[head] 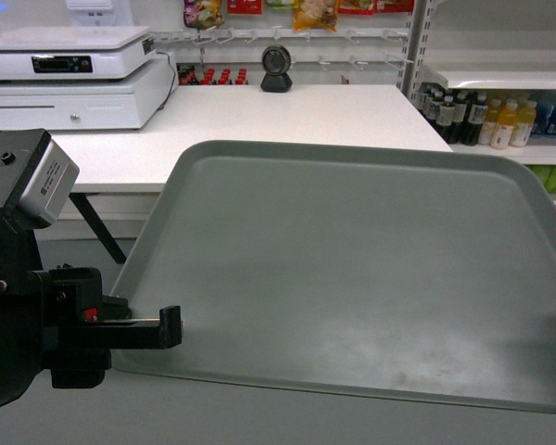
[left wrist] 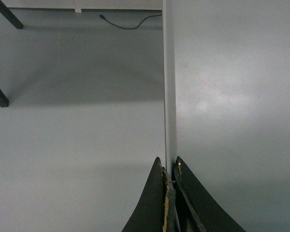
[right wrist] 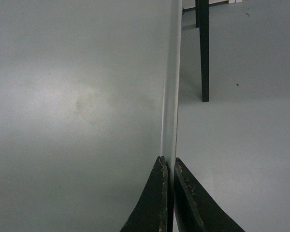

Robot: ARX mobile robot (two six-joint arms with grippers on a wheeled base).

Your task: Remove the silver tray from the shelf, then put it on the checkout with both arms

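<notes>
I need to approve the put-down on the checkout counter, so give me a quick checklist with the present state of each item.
1. Left gripper pinches the silver tray rim: ok.
2. Right gripper pinches the opposite rim: ok.
3. Tray off the shelf, carried in the air: ok.
4. Tray over the checkout: not ok, only its far edge reaches it.
5. Landing area bare in front of the cash register and scanner: ok.
6. Tray level: cannot tell.

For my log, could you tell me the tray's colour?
Matte grey-green, plain; the silver tray shows best in the head view.
</notes>
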